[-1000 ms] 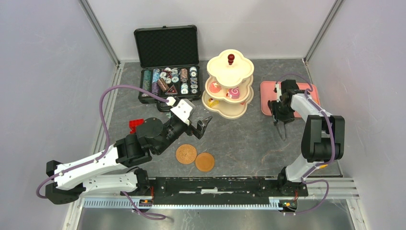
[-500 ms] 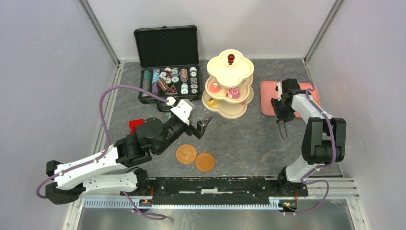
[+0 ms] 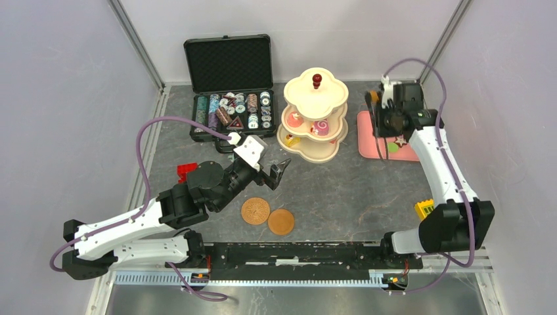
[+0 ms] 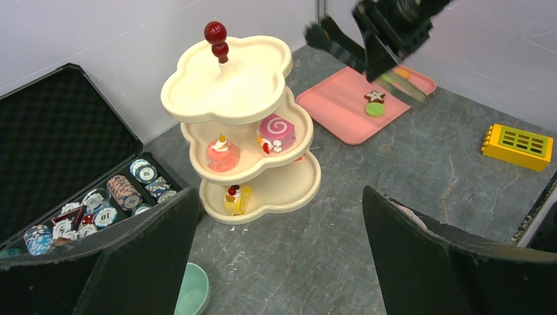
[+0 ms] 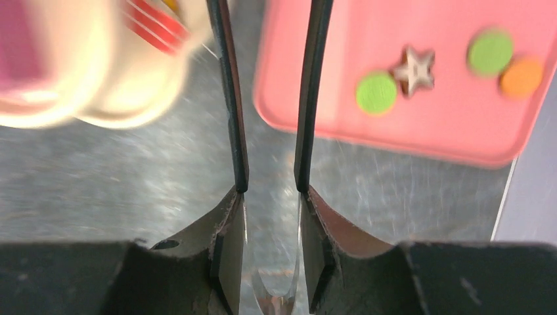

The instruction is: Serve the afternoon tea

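Grey stone-look table [image 3: 341, 190]: the cream three-tier stand [image 3: 315, 98] sits far middle, pastries [image 3: 320, 127] on its lower tiers. Two brown saucers [image 3: 255, 210] lie side by side near the front. The left claw [image 3: 276, 174] hangs wide and empty just beyond them. The right claw [image 3: 378, 132], pinched narrow on a pair of tongs, hovers over the pink tray's [image 3: 365, 141] left edge.

Left arm [image 3: 125, 226], at 8 o'clock in the top view, has white shells between bulky black joint housings, with a purple left cable [image 3: 167, 118] looping along it. Right arm [image 3: 441, 161], at 3 o'clock, has the same white-and-black build and a purple right cable [image 3: 420, 61]. Left fingers [image 4: 131, 262] are broad matte-black wedges. Right fingers [image 5: 231, 98] are black wedges too.
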Robot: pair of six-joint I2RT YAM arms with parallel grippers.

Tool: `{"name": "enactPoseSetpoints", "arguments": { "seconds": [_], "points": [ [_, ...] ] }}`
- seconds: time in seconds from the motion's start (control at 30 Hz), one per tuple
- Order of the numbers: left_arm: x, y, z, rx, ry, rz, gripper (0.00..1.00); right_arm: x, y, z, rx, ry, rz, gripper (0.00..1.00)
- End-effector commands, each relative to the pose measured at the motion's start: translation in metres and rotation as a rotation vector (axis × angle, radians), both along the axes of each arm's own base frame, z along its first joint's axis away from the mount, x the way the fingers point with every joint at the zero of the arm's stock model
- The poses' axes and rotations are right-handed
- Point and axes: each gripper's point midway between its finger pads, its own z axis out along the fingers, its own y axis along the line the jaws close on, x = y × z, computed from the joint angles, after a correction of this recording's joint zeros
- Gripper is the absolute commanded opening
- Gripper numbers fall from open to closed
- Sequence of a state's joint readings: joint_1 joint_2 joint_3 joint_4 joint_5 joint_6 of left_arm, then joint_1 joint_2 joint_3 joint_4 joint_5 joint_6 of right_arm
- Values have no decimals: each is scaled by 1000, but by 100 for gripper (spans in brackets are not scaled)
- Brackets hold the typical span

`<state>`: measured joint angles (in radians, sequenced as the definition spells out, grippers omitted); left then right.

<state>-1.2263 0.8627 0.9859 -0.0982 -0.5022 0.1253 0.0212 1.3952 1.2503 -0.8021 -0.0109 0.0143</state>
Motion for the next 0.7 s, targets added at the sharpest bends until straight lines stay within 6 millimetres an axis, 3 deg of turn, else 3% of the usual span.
{"name": "enactPoseSetpoints", "arguments": {
  "seconds": [0.0, 0.1, 0.23, 0.67],
  "points": [
    [1, 4, 13, -70, -2, 29, 100, 21, 51, 96, 80, -221, 116, 16],
    [3, 6, 13, -67, -6, 40, 100, 30, 81, 120, 86, -247, 178, 17],
    [4, 10, 15, -69, -11, 56, 100, 38, 107, 132, 96, -249, 227, 18],
    [5, 14, 15, -74, -21, 68, 100, 48, 132, 107, 54, -196, 263, 25]
  ]
}}
